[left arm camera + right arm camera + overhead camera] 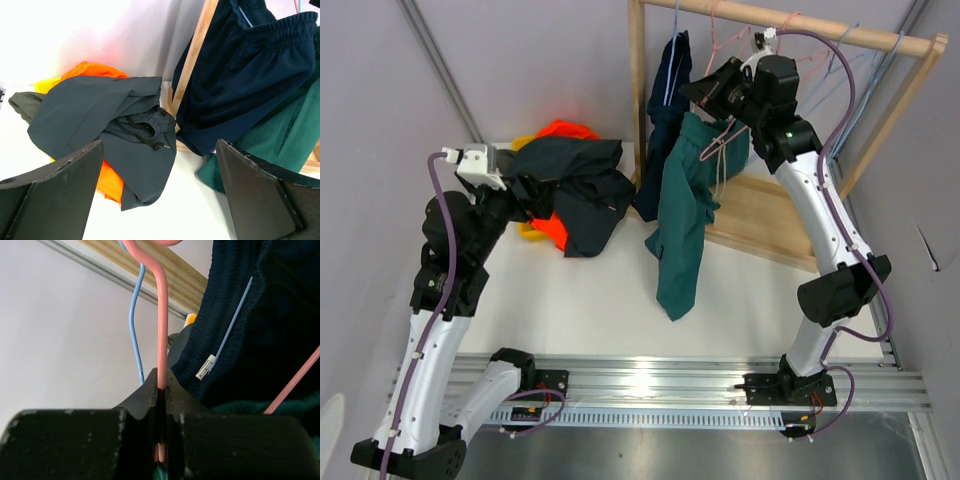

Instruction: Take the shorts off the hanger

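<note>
The teal shorts (682,230) hang long from a pink hanger (161,315), against the navy shorts (665,110) on the wooden rack (820,35). The right gripper (161,382) is closed tight on the thin hanger wire. The dark shorts (575,190) and orange shorts (560,130) lie piled on the worktop (620,310). The left gripper (160,165) is wide open and holds nothing. I think the wire may turn or slip in the pinch. A pull could also drag the navy pair down, because the two fabrics touch.
</note>
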